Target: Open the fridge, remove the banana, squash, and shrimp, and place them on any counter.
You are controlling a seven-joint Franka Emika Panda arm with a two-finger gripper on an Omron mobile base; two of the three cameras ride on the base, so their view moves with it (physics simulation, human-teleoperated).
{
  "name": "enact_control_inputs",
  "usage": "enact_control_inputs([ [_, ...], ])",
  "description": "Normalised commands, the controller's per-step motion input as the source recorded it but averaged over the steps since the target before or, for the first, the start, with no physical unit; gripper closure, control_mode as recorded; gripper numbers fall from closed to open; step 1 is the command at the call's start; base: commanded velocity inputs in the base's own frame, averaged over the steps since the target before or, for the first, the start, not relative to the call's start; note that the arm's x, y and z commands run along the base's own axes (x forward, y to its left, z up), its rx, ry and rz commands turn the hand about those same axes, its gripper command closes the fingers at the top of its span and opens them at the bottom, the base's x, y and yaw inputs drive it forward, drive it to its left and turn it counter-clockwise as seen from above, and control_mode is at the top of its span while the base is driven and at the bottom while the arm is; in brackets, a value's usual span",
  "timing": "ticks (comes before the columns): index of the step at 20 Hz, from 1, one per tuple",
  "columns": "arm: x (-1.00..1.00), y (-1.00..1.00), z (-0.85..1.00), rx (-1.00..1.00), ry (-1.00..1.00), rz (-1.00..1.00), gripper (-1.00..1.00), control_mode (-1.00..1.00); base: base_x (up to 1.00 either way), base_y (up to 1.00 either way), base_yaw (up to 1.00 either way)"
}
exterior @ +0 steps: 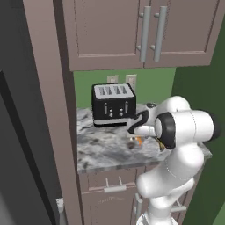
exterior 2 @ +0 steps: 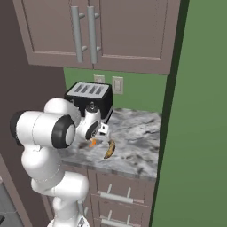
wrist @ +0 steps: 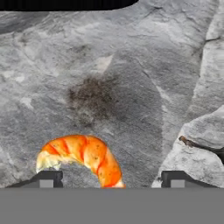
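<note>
In the hand view, the gripper has its dark fingers spread apart, straddling a curved orange striped shrimp lying low in the frame on the grey-and-white marbled stone counter.

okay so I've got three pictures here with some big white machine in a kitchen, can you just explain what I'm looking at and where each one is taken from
The white machine is a robot arm on a base that can drive. Two pictures come from cameras on that base, behind the arm to its left and right. The third comes from a camera on the hand, looking along the tool, whose two dark tips stand apart at the bottom: it is open and holds nothing. On the marbled counter lie an orange shrimp, just between those tips, and a browned banana beside it. A black toaster stands at the back, under the wall cabinets.
</note>
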Motion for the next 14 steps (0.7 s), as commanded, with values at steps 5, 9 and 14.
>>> enact_control_inputs([
  [5,-0.56,-0.09,0.86,-0.02,-0.12,0.00,-1.00,-1.00,0.00,0.00,0.00],
  [9,-0.75,0.00,1.00,-0.03,-0.13,0.00,-1.00,-1.00,0.00,0.00,0.00],
  [14,-0.77,0.00,1.00,-0.02,-0.08,0.02,-1.00,-1.00,0.00,0.00,0.00],
])
